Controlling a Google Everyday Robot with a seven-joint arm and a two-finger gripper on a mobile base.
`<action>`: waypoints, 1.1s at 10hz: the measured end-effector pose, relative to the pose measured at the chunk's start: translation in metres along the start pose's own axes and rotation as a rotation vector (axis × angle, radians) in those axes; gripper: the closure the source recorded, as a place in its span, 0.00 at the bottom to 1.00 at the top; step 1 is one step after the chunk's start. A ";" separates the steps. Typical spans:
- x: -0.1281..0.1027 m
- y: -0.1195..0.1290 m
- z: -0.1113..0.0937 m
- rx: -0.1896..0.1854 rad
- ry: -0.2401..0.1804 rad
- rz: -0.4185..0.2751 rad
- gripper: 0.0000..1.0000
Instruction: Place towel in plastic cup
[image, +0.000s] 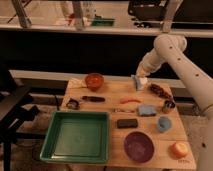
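Hanging over wooden table (116, 142) far edge | pincer (141, 79) clenched above whitish cylindrical plastic cup (137, 83) | contents unclear

Table (116, 139) with green tray (77, 113), purple bowl (139, 146)

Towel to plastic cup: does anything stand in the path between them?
Likely no. The gripper is shut above the whitish plastic cup at the far edge of the table; the orange bowl stands to the left of both it and the pale-blue towel.
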 end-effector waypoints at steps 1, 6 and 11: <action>0.004 0.003 0.000 0.009 0.004 0.017 1.00; 0.030 0.018 -0.005 0.085 0.062 0.120 1.00; 0.055 0.037 -0.025 0.165 0.165 0.222 1.00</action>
